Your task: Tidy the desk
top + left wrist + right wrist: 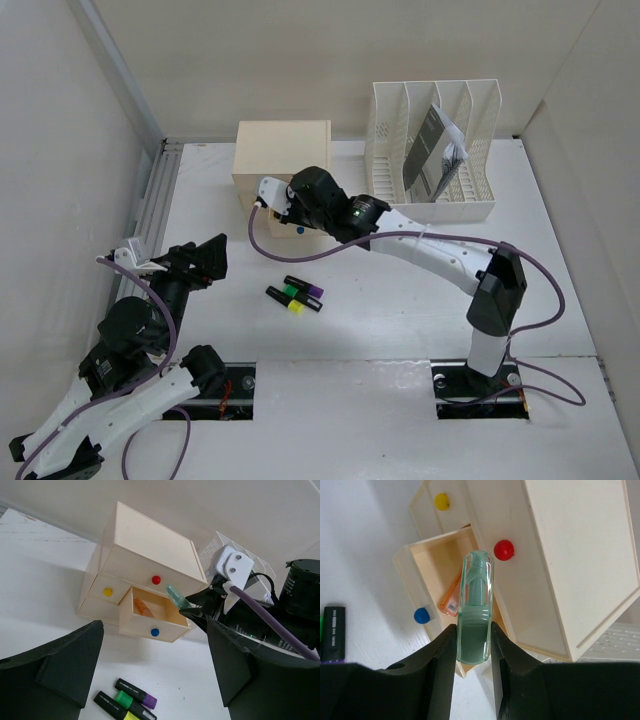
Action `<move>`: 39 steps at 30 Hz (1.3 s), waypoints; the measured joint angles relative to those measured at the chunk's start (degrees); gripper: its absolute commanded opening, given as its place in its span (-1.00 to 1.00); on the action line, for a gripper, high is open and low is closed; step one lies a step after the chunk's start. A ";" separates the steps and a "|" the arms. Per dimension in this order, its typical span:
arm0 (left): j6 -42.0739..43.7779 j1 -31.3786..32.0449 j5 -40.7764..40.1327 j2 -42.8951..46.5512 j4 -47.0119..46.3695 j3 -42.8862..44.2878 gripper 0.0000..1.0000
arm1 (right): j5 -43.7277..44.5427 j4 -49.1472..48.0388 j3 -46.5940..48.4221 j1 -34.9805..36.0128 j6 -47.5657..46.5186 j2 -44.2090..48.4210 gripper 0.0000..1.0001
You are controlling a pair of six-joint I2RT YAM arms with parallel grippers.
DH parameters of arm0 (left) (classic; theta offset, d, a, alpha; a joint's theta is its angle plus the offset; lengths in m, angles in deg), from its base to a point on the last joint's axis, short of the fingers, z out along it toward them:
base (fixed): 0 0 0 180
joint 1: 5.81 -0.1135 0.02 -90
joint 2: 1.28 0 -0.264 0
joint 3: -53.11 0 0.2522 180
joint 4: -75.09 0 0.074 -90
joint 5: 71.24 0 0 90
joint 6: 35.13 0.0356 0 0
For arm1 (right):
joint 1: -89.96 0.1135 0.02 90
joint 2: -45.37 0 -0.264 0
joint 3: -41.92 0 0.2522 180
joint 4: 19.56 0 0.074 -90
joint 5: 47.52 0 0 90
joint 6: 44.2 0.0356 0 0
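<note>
Right gripper (473, 632) is basically in your face in its own wrist cam: jaws partly closed and clamped on the barrel of a see-through green highlighter (476, 595), cap end pointing away from the fingers. It's hanging right over the open drawer (427, 565) of the beige drawer box (283, 150), the drawer with the blue knob (422, 615). You can see an orange marker (451, 597) lying slantwise inside it. The other two drawers, red knob (504, 550) and yellow knob (441, 501), look pushed in. Left gripper (154, 655) is spread wide with nothing in it, off on the left side and aimed toward the box, well apart from it. As for the desk (400, 310), it's the big white top under everything, with the aluminium rail (160, 200) along its left edge and the arm bases sitting at the two cutouts (478, 392) on the near side. Three loose highlighters (297, 293) lie bunched together mid-desk, just in front of the box: purple, green and yellow caps. Back right there's a white file rack (470, 120) with a dark booklet (428, 150) leaning in one slot.
</note>
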 measured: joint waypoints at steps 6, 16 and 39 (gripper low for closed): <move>0.00 0.00 0.00 0.00 0.02 0.00 0.64 | 2.16 -1.33 0.00 -1.33 -0.13 -2.25 -0.76; 0.00 -0.02 0.00 0.00 0.00 0.00 0.64 | 2.51 -1.14 0.00 -3.48 -0.04 -5.66 -0.18; 0.00 0.00 0.00 0.00 0.00 0.00 0.64 | -32.94 1.95 -0.74 -9.90 2.01 -0.31 -1.00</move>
